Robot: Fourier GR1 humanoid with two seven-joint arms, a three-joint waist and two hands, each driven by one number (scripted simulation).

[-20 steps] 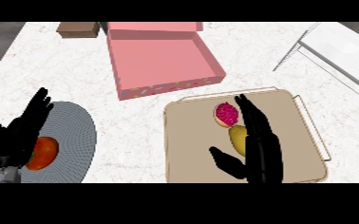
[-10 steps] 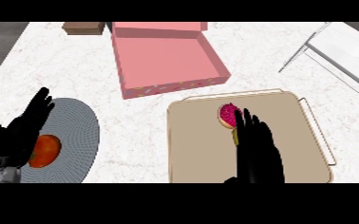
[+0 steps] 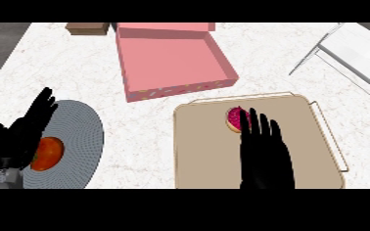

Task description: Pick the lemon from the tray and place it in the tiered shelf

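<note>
On the counter [image 3: 86, 73], toward 5 o'clock, lies a beige tray [image 3: 202, 166] with a thin wire rim. Over its middle the right hand [image 3: 266, 156] is laid flat, palm down, fingers straight and close together, pointing to 12 o'clock. No lemon can be seen anywhere; if it is on the tray it is hidden beneath this hand, and whether the palm touches it cannot be told. Just at 11 o'clock of the fingertips, touching or nearly touching them, sits a small red-pink fruit [image 3: 234, 119] with a dark speckled face, on the tray's upper part.

At 8 o'clock the left hand [image 3: 29, 127] shows along the view's left edge, open and resting, fingers straight and pointing up toward 1 o'clock. It overlaps the left rim of a round grey ribbed plate [image 3: 76, 137]. An orange-red fruit [image 3: 46, 153] lies on the plate's left part, just beside that hand.

Toward 12 o'clock stands an open pink box [image 3: 170, 61], its lid raised at the far side and its near wall dotted with small specks; its near corner comes close to the tray's top edge without touching. A small brown block [image 3: 87, 28] lies at 11 o'clock, next to the box's far left corner. At 2 o'clock a white shelf [image 3: 347, 46] with slanted legs runs out of view, well apart from the tray.
</note>
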